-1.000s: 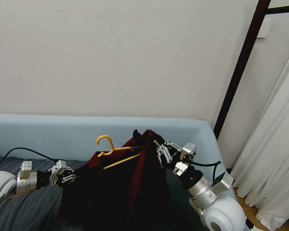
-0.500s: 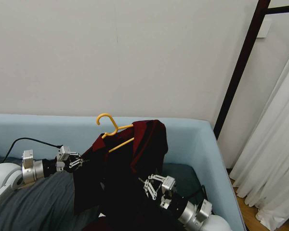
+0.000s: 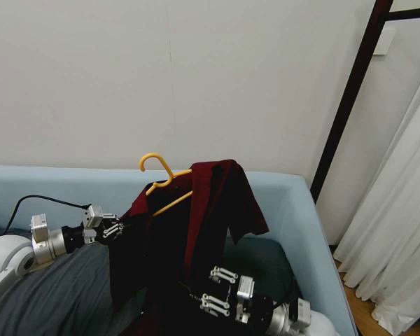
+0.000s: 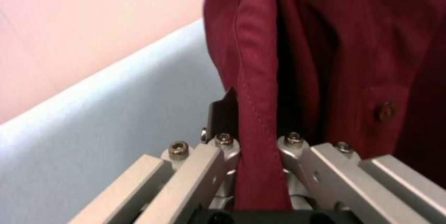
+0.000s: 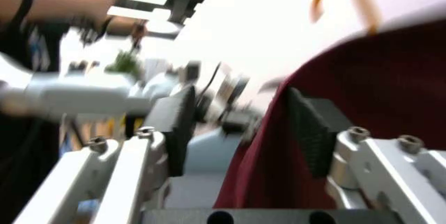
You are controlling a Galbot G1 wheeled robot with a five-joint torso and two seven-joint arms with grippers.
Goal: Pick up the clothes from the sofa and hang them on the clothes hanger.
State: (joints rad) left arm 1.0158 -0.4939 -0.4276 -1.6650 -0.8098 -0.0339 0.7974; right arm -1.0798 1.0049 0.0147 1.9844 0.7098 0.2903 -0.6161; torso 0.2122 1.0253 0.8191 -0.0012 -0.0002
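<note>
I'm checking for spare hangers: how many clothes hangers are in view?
1: the yellow hanger, inside the dark red shirt that the left gripper holds up above the sofa. More could be hidden behind the shirt.

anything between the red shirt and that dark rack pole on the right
Nothing visible: only bare wall and the sofa's end lie between the red shirt and the dark rack pole. Left gripper shut on its edge; right gripper open below.

Open room above yellow hanger (image 3: pixel 166 168)
</note>
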